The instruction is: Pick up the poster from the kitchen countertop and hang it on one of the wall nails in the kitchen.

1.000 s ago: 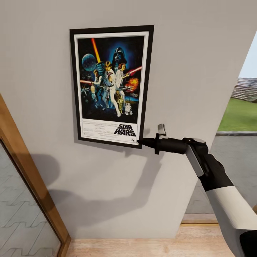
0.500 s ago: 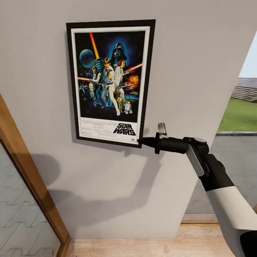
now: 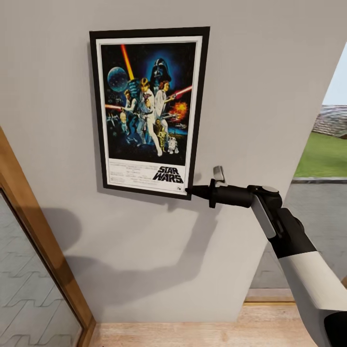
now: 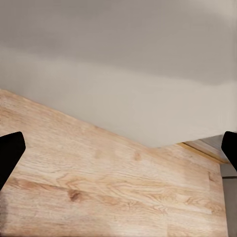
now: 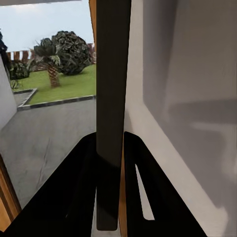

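**Poster flat on wall, right fingers pinching its corner**

Head view: poster (image 3: 149, 111) upright against the pale grey wall (image 3: 250, 72), right gripper (image 3: 189, 191) clamped on its lower right corner.

Left wrist view: left gripper's fingers (image 4: 10, 153) spread wide over wooden floor (image 4: 98, 182).

Right wrist view: fingers (image 5: 81, 192) pressed on the poster's dark edge (image 5: 112, 98), beside the wall.

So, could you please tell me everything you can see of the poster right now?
The poster is an upright rectangle with a thin black frame, a white border and dark blue film artwork, titled "STAR WARS" at the bottom. It lies flat against the pale grey wall, slightly tilted. The right gripper pinches its lower right corner; in the right wrist view its dark edge runs between the fingers.
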Available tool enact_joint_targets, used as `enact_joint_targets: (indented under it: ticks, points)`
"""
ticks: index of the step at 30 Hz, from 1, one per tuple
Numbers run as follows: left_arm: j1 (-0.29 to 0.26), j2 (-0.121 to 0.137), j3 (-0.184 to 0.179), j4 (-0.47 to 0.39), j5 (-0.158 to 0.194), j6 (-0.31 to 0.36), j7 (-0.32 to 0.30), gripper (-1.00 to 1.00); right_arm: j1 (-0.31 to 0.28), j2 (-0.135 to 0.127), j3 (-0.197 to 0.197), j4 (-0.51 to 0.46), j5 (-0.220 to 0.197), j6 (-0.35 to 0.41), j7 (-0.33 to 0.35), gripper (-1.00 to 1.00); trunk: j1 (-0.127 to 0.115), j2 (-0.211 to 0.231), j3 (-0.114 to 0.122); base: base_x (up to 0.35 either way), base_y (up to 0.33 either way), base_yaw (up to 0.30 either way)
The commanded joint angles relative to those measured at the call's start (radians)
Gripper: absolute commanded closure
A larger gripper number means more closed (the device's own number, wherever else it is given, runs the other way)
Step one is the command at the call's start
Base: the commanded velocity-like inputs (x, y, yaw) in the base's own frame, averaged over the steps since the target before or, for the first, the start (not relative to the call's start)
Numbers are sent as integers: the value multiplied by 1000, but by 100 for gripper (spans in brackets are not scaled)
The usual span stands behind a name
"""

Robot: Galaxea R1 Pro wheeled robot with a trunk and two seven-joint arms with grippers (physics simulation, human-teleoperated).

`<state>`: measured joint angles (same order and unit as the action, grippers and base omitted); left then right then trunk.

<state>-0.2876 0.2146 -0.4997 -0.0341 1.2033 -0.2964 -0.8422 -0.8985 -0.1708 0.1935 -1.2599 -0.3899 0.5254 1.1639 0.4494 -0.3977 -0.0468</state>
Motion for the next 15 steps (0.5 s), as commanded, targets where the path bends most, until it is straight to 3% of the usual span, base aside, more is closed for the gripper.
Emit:
enact_joint_targets:
  ticks: [1,15]
  points:
    - [-1,1,-9,0,6,-6,-1,-100,-1,-1,2,0,-9,9,-2,100,1,-2,-2,0,0,0]
    - [-1,2,-10,0,6,-6,-1,-100,0,-1,3,0,-9,8,-3,100,1,-2,-2,0,0,0]
